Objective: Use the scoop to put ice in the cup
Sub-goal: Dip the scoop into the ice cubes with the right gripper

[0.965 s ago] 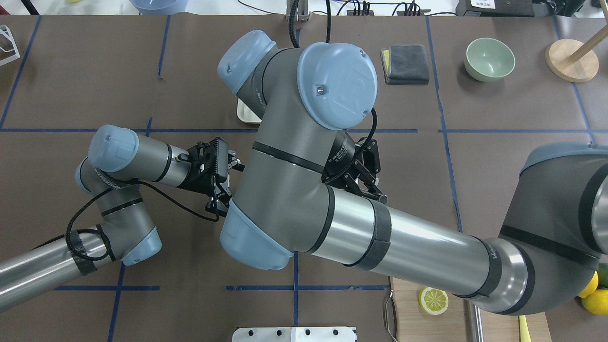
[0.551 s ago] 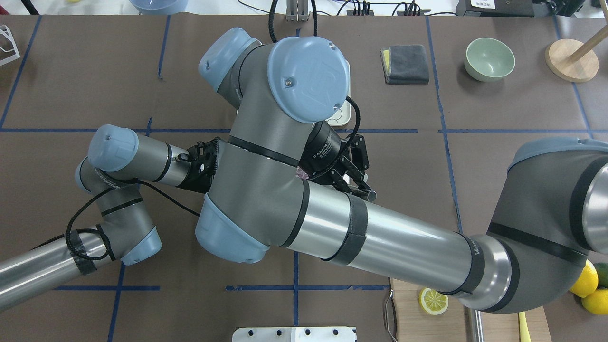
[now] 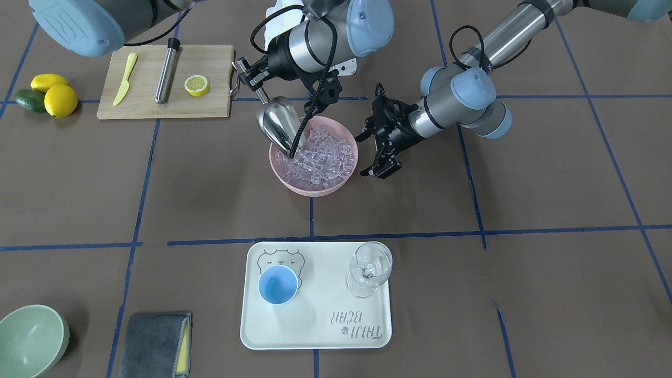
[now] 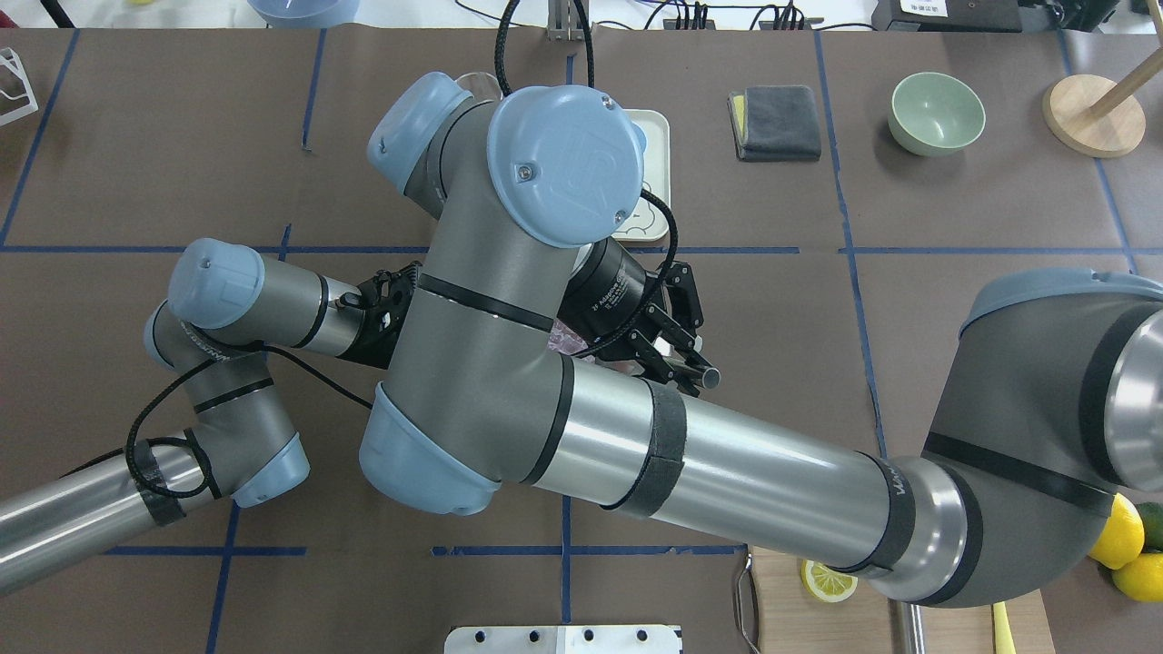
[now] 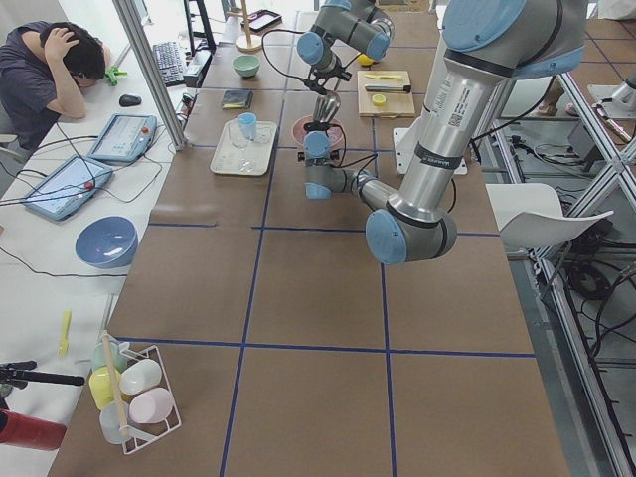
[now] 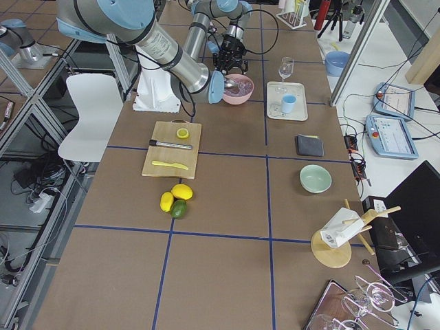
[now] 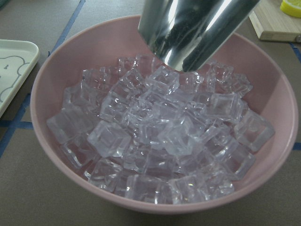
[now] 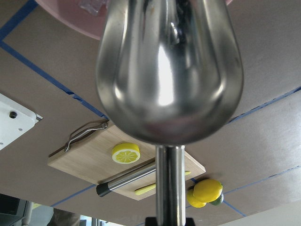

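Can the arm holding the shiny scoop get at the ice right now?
Probably yes: the scoop hangs over the pink bowl, the ice lies uncovered, and the left gripper sits beside it.

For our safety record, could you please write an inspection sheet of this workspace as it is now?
Surface: brown table with blue tape lines.
Job's things: scoop tilted, tip down at the ice in the pink bowl; blue cup empty, upright on the white tray.
Clutter: wine glass on the tray; cutting board with knife, lemon slice and steel cylinder; lemons; green bowl; grey cloth.
Grippers: right gripper shut on the scoop handle; left gripper open beside the bowl.
Cables: black cable hangs over the bowl next to the scoop.
Surroundings: seated person at a side desk; white chair.
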